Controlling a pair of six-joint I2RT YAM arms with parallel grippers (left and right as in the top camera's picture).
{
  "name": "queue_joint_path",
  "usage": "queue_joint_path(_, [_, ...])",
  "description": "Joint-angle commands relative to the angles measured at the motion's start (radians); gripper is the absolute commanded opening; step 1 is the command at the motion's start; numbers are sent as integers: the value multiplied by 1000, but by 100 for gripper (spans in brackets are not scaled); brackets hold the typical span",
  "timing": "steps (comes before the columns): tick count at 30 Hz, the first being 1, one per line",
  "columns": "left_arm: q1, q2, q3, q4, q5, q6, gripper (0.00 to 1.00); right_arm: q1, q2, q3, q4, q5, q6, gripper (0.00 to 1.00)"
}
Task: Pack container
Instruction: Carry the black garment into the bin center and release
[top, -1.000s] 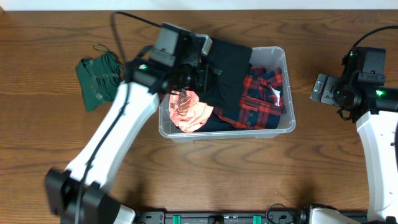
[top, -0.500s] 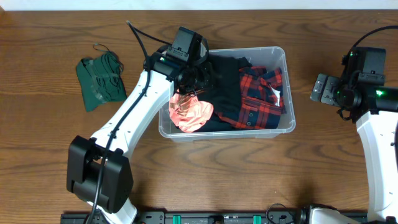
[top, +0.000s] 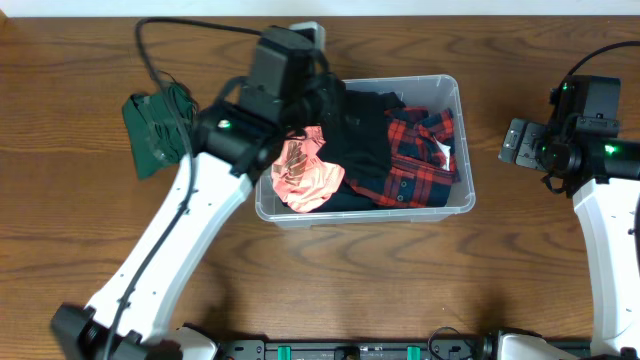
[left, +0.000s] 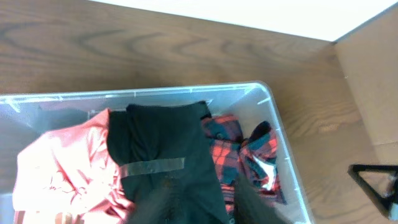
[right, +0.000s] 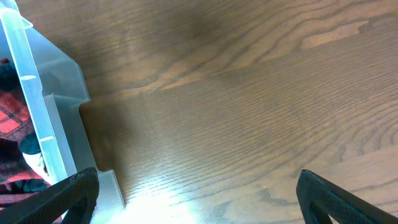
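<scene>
The container (top: 370, 216) sits at the table's (top: 90, 250) centre, holding a black garment (top: 365, 135), a red plaid shirt (top: 415, 155) at its 3 o'clock side and a coral garment (top: 305, 180) at 8 o'clock. A green cloth (top: 155, 130) lies apart at 9 o'clock. The left gripper (left: 205, 208) hangs over the container's 11 o'clock corner, its blurred jaws nearly closed above the black garment. The right gripper (right: 198, 180) hovers at 3 o'clock, near the container, jaws wide apart

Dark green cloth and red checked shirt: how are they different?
The dark green cloth is plain; the red checked shirt has a plaid pattern. The green cloth lies on the wooden table, outside; the shirt lies inside the clear plastic container. Both are fabric.
</scene>
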Motion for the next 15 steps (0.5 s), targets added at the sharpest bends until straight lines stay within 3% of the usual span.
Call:
queue_joint_path(1, [-26, 130, -10, -36, -48, 77, 19, -4, -14, 0, -2, -2, 12, 99])
queue_joint_path(5, [-37, 258, -14, -140, -48, 69, 6, -4, -14, 0, -2, -2, 12, 99])
queue_joint_path(11, [-37, 449, -31, -283, -31, 35, 6, -4, -14, 0, -1, -2, 12, 99])
queue_joint_path(15, [-36, 448, -21, -298, -26, 72, 6, -4, -14, 0, -1, -2, 12, 99])
